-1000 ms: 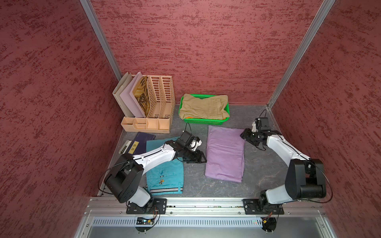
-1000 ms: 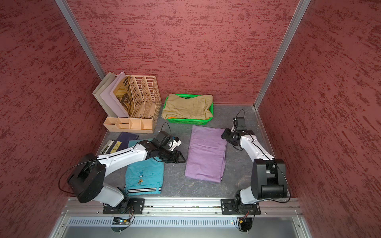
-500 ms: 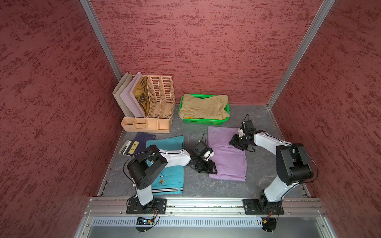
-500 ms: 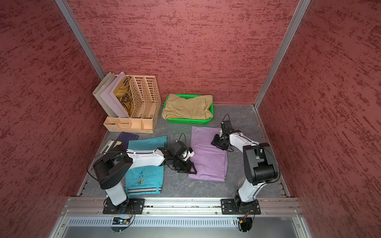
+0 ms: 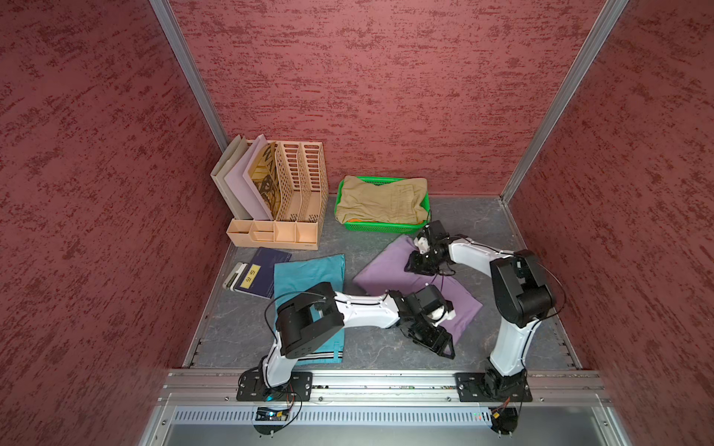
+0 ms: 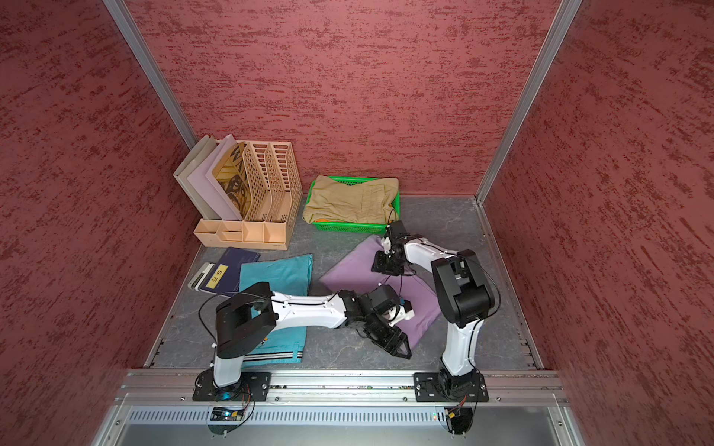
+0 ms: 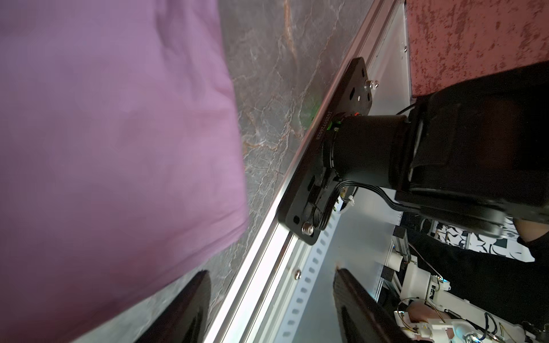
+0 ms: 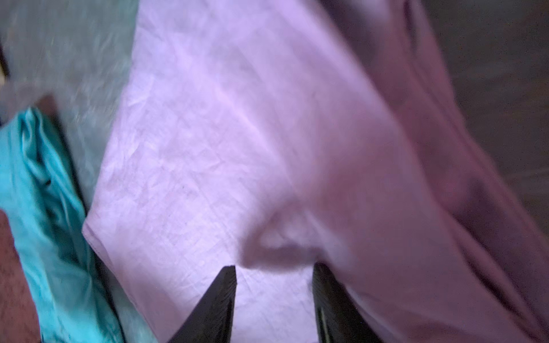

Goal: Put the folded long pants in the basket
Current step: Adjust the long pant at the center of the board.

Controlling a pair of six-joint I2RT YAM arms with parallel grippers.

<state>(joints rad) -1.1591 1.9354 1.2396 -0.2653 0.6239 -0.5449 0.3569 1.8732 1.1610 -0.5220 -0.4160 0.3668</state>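
Observation:
The lilac pants [image 5: 386, 274] lie askew on the table in front of the green basket [image 5: 382, 228]. Khaki pants [image 5: 382, 200] fill the basket, and a sliver of orange cloth [image 5: 355, 220] shows under them. Teal pants [image 5: 309, 274] with a striped waistband lie to the left, partly under my left arm. My left gripper [image 5: 442, 347] is open beside the near corner of the lilac pants [image 7: 118, 133], with nothing between its fingers [image 7: 271, 271]. My right gripper [image 5: 417, 266] is low over the far end, open, with lilac cloth [image 8: 237, 133] lying flat between its fingertips [image 8: 274, 267].
A peach file rack [image 5: 293, 193] with folders stands at the back left. A dark blue notebook [image 5: 266, 270] and a small white device [image 5: 233, 276] lie left of the teal pants. The metal front rail [image 5: 386, 380] runs close to my left gripper. Red walls close in the sides.
The lilac pants have swung from lying straight to lying askew. My left gripper moved right and nearer the rail, to their near corner. My right gripper moved left onto their far end.

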